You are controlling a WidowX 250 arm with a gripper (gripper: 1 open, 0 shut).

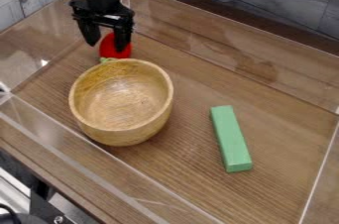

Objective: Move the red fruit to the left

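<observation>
**Gripper Spread Wide Over Red Fruit at Rear Left of Surface**

The gripper [102, 36] hangs from the top left of the camera view, pointing straight down, with its black fingers [82, 28] parted wide. The red fruit [111, 43] sits between and just behind those fingers, low against the wooden surface [265, 79]. The fingers flank the fruit; whether either one touches it cannot be told from this view, as the dark finger bodies hide much of the fruit's outline. The fruit appears to rest on the surface rather than hang from the gripper. A small patch of green shows at the fruit's lower edge, next to the bowl rim.

The wooden bowl [122, 100] stands upright just in front of the fruit, toward the camera. Its far rim lies just beside the fruit, and contact between them cannot be confirmed. The bowl's interior is visible and holds nothing.

The green block [231, 137] lies flat on the surface to the right of the bowl, well apart from the fruit and gripper, its long side running roughly toward the camera.

A clear walled enclosure [318, 183] borders the work area, with its transparent edges visible at the front and both sides.
</observation>
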